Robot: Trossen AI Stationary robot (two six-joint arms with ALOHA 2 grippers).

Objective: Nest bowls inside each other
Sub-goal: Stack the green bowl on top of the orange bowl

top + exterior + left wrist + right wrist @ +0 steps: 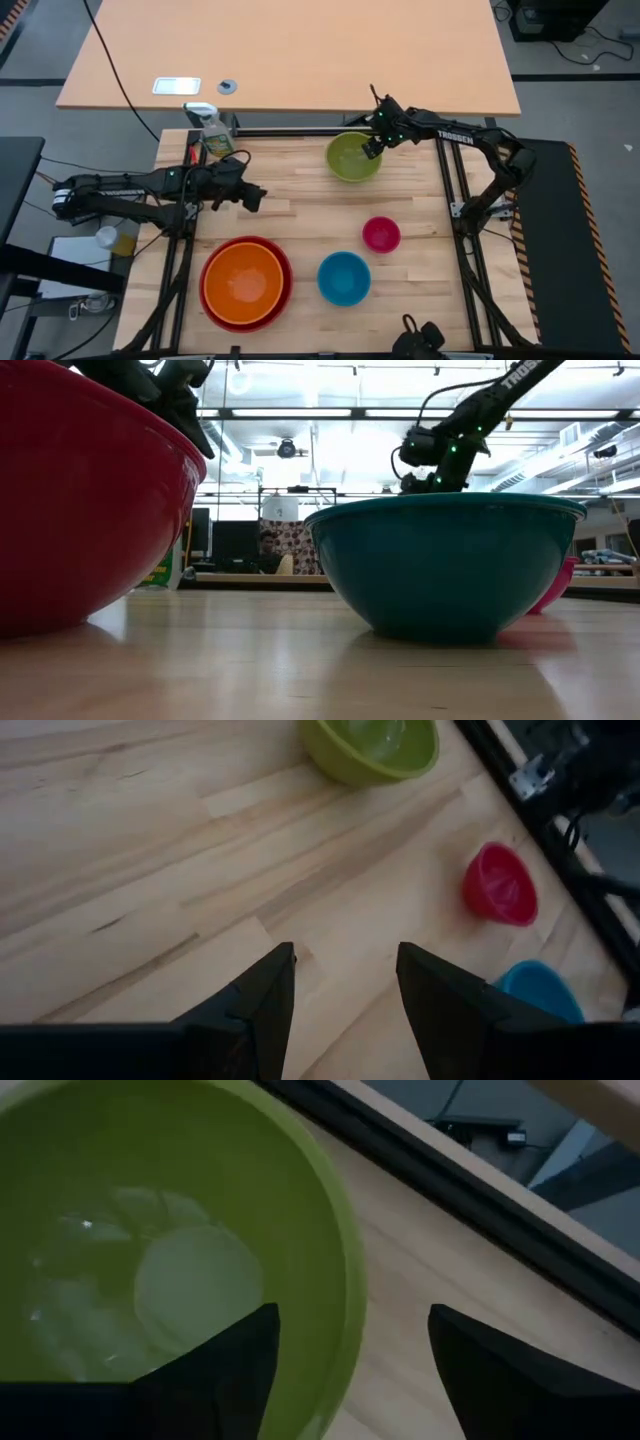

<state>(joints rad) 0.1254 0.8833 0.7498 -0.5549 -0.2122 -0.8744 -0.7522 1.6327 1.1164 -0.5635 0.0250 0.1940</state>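
Note:
The orange bowl point(243, 282) sits inside the red bowl point(283, 262) at the near left. The blue bowl point(344, 277) and the small pink bowl point(381, 234) stand apart on the table. The lime green bowl point(352, 157) stands upright near the far edge. My right gripper point(352, 1330) is open over the green bowl's right-hand rim point(352, 1295), one finger above the inside and one outside, with no touch that I can see. My left gripper point(345, 982) hangs open over bare wood left of centre point(255, 196).
A spray bottle point(213, 130) stands at the far left corner of the table. Black frame rails point(452, 180) run along the table's sides. Bare wood point(300, 215) lies between the green bowl and the near bowls. A person point(268, 550) sits in the room beyond.

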